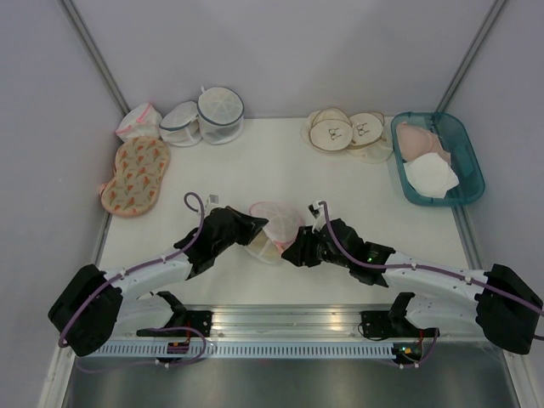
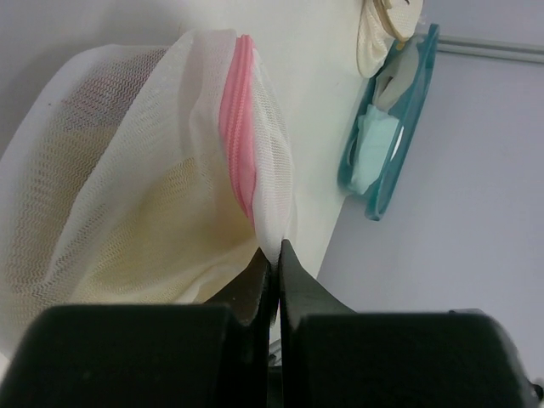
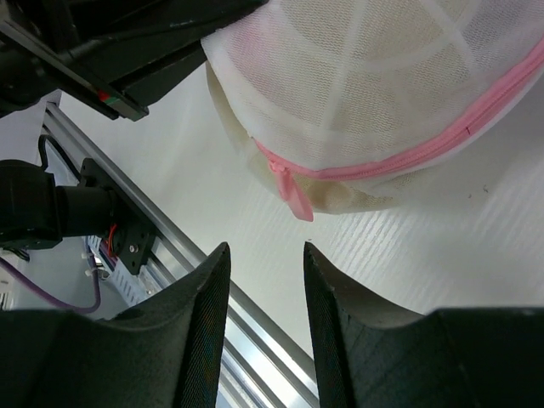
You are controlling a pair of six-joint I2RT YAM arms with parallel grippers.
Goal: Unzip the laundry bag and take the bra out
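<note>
A robotics lab test cell: a white table [image 1: 255, 170] boxed in by plain grey panels [image 1: 280, 51], an aluminium rail [image 1: 289, 321] across the bottom of the frame carrying two cabled robot arms [image 1: 153, 274].

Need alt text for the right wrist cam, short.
The open right gripper sits just below the pink zipper pull that hangs from the laundry bag, not touching it. The white mesh bag fills the upper right, the dark left arm is at upper left, and the white table lies beneath.

White arms [image 1: 157, 270] (purple cables [image 1: 194, 228]); black grippers [image 1: 259, 223] [image 1: 293, 253]
</note>
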